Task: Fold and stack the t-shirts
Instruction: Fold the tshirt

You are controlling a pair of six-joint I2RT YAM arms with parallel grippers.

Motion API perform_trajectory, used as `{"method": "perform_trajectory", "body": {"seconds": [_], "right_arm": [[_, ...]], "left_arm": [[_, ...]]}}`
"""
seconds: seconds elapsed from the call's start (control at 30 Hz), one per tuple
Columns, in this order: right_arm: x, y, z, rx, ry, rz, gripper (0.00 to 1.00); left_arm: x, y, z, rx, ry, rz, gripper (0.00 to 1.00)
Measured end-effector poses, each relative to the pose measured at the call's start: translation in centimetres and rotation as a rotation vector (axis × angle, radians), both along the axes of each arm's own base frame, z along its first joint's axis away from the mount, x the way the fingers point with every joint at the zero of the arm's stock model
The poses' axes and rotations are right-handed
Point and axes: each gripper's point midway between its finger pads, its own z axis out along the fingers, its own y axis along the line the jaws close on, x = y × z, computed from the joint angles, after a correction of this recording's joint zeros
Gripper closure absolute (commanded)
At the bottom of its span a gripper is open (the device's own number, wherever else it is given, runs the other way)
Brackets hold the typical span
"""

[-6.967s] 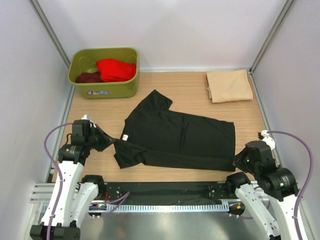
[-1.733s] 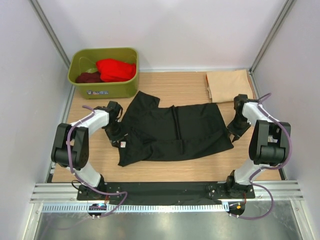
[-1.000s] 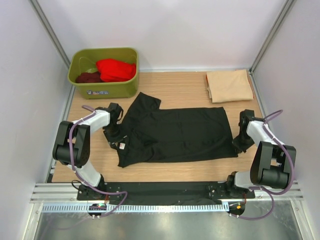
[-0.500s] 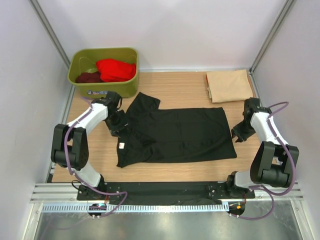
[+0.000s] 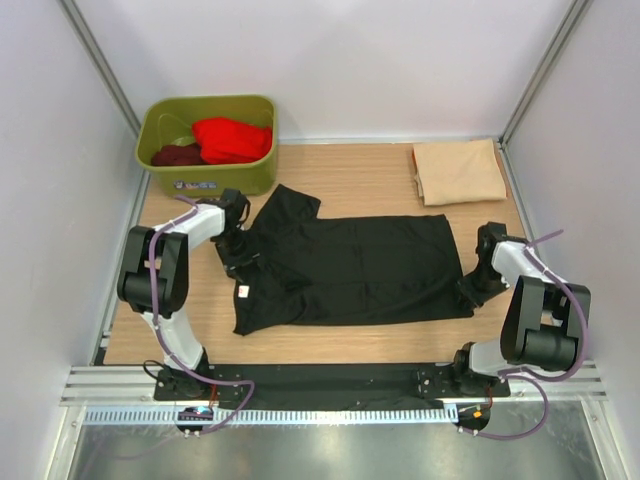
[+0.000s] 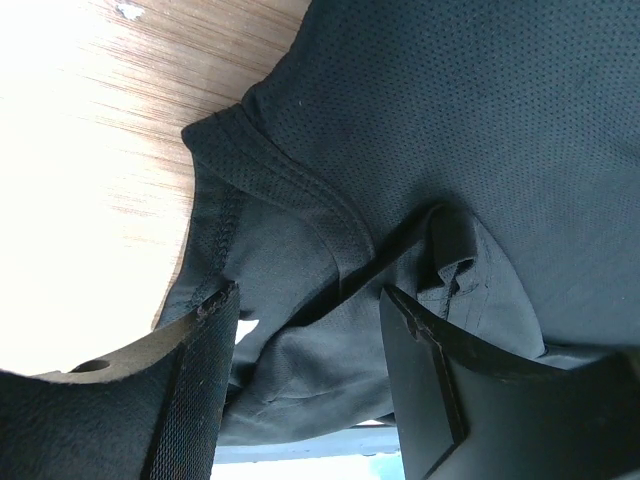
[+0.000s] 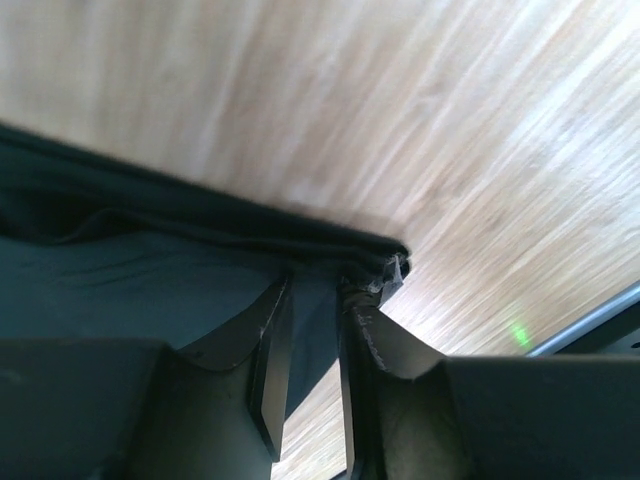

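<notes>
The black t-shirt [image 5: 360, 265] lies folded lengthwise across the middle of the table, its small white neck label [image 5: 243, 291] at the left. My left gripper [image 5: 237, 247] hangs low over the bunched collar and sleeve, jaws wide open with black cloth [image 6: 480, 120] beneath and between them [image 6: 310, 310]. My right gripper [image 5: 473, 287] is at the shirt's lower right corner, jaws narrowly parted, the hem corner [image 7: 120, 280] at their tips [image 7: 315, 290]. A folded beige t-shirt [image 5: 459, 171] lies at the back right. The red [image 5: 232, 139] and maroon [image 5: 176, 155] t-shirts sit in the tub.
The olive-green tub [image 5: 215, 180] stands at the back left, just behind the left arm. Metal frame posts and white walls close in both sides. Bare wood [image 5: 370, 180] shows between the tub and the beige shirt and along the near edge.
Within the last second my right gripper rose along the shirt's right edge, then dropped back to the lower corner. The left gripper's jaws opened and it shifted at the collar. The shirt barely moved.
</notes>
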Motion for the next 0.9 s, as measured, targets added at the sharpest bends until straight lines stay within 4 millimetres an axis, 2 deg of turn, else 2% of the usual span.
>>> {"method": "perform_trajectory", "body": {"seconds": [0.1, 0.23, 0.43, 0.6, 0.73, 0.8, 0.9], "right_arm": [[-0.8, -0.3, -0.6, -0.018, 0.027, -0.001, 0.72], [-1.5, -0.9, -0.5, -0.068, 0.011, -0.003, 0.61], [-3.5, -1.2, -0.5, -0.123, -0.03, -0.053, 0.57], [-3.6, -1.3, -0.5, -0.131, -0.03, -0.079, 0.57], [-3.7, -1.5, -0.2, -0.143, -0.022, -0.084, 0.61], [-3.7, -1.7, 0.4, -0.15, -0.014, -0.084, 0.61], [-2.1, -2.2, 2.6, -0.167, -0.051, -0.085, 0.61]], "left_arm": [[0.0, 0.1, -0.1, 0.001, 0.005, 0.002, 0.4], [0.1, 0.2, -0.1, -0.004, 0.011, 0.012, 0.4], [0.1, 0.2, -0.1, -0.023, 0.022, 0.033, 0.4], [0.1, 0.2, -0.1, -0.023, 0.027, 0.045, 0.4], [0.1, 0.2, -0.1, -0.025, 0.031, 0.05, 0.4], [0.2, 0.2, 0.0, -0.026, 0.033, 0.051, 0.4], [0.3, 0.2, 0.1, -0.025, 0.034, 0.05, 0.4]]}}
